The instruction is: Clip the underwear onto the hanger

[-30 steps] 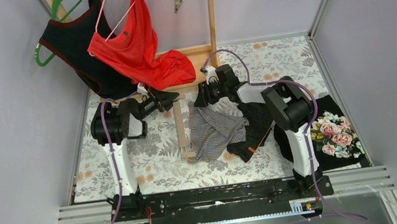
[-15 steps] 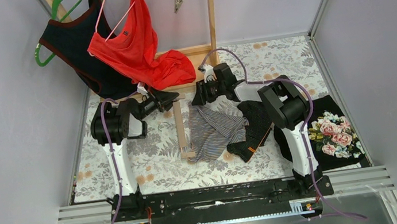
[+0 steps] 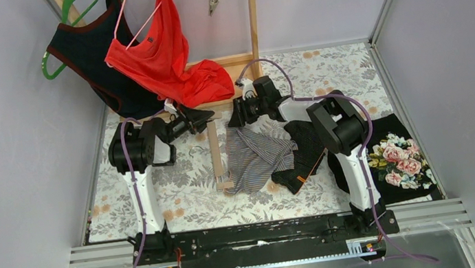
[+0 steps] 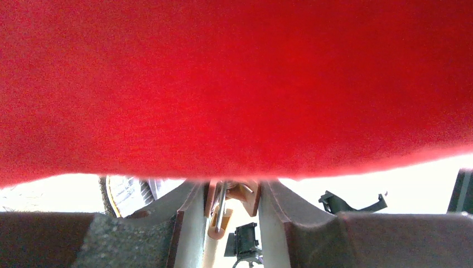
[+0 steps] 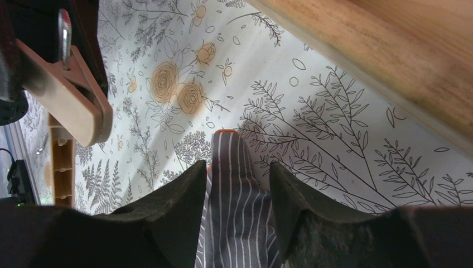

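The grey striped underwear (image 3: 256,157) lies mid-table. My right gripper (image 3: 238,115) is part open around its top corner; in the right wrist view the striped cloth (image 5: 234,195) fills the gap between the dark fingers (image 5: 178,201). The wooden clip hanger (image 3: 216,154) lies just left of the underwear. My left gripper (image 3: 203,116) is shut on the hanger's top clip (image 4: 228,204), a tan clip with a metal spring that sits between the jaws. The same clip shows at the upper left of the right wrist view (image 5: 75,97), a short way left of the underwear corner.
A red top (image 3: 162,54) hangs on a pink hanger and drapes over my left wrist camera (image 4: 234,84). A dark top (image 3: 89,53) hangs on a green hanger. The wooden rack's base (image 3: 236,65) is behind the grippers. Black clothes (image 3: 306,146) and a floral garment (image 3: 401,157) lie to the right.
My right gripper has moved a little left toward the hanger's clip. The left arm has not moved.
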